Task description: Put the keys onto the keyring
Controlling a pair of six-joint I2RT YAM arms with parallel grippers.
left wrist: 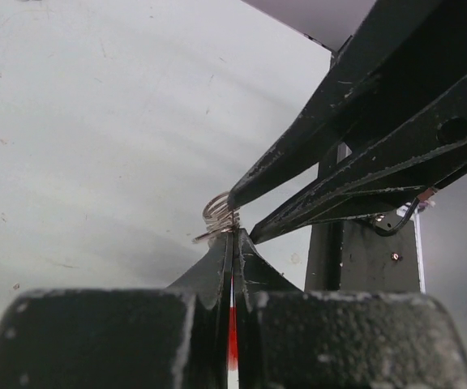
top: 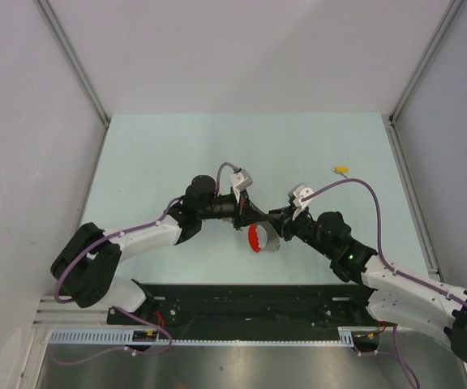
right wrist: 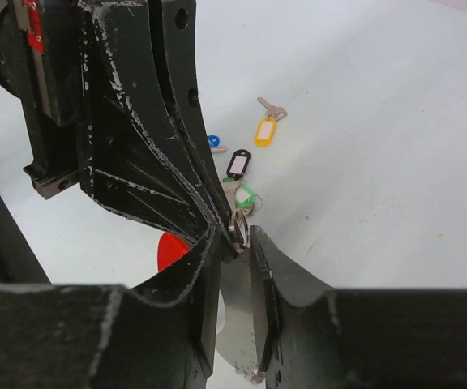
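Note:
The keyring (top: 256,238) hangs between both grippers at the table's middle, with a red arc (right wrist: 171,250) and a grey metal part (right wrist: 238,312). My left gripper (left wrist: 233,235) is shut on the silver coil (left wrist: 220,215), which pokes out past its tips. My right gripper (right wrist: 235,239) stands slightly open with the grey part in the gap between its fingers. The keys lie on the table beyond: green tag (right wrist: 245,197) right by the coil, black (right wrist: 237,164), blue (right wrist: 214,143) and yellow (right wrist: 264,131). Whether the green one is threaded on, I cannot tell.
The yellow-tagged key (top: 341,171) lies alone towards the back right of the pale green table (top: 160,154). Grey walls rise on three sides. A black rail (top: 250,304) with the arm bases runs along the near edge.

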